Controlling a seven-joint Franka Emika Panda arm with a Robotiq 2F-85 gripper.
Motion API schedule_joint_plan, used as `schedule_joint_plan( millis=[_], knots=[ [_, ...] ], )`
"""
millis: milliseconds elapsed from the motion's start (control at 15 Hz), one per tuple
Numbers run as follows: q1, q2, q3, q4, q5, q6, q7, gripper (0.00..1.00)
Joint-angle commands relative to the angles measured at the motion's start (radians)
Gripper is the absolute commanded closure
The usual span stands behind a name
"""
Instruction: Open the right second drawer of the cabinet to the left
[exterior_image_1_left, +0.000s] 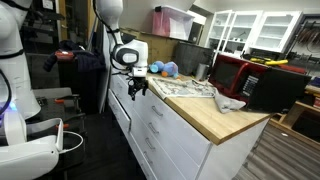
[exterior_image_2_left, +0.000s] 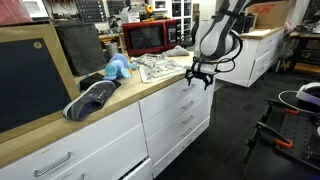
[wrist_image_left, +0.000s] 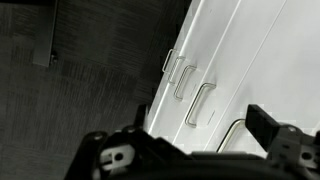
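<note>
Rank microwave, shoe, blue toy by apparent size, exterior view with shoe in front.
1. red microwave and dark shoe: look about equal; shoe sits nearer the camera, so no ranking.
2. blue toy: smallest.

I can read no text, number or brand on any of my feeds. The printed sheets (exterior_image_1_left: 185, 88) on the cabinet (exterior_image_1_left: 160, 130) top are too blurred, and the red microwave (exterior_image_1_left: 232, 72) front too small to tell.

Pretty sure it's a robotics lab with a mock kitchen: cabinet (exterior_image_1_left: 170, 125), red microwave (exterior_image_1_left: 232, 72) at 3 o'clock, white robot (exterior_image_1_left: 20, 60) at 9.
</note>
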Motion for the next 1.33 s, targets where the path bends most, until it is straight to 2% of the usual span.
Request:
schedule_joint_plan(
  millis=[0,267,667,933,1267],
  knots=[
    [0.059,0.118,-0.033,0.044,0.111,0.142,0.047,0.0],
    [0.086,0.242,-0.035,0.099,0.24,0.271,0.04,0.0],
    [0.053,0.349,0.014,0.171,0.38,0.437,0.018,0.0],
    [0.043,0.376,0.027,0.19,0.412,0.472,0.006,0.0],
    [0.011,0.347,0.046,0.127,0.385,0.467,-0.057,0.0]
  ],
)
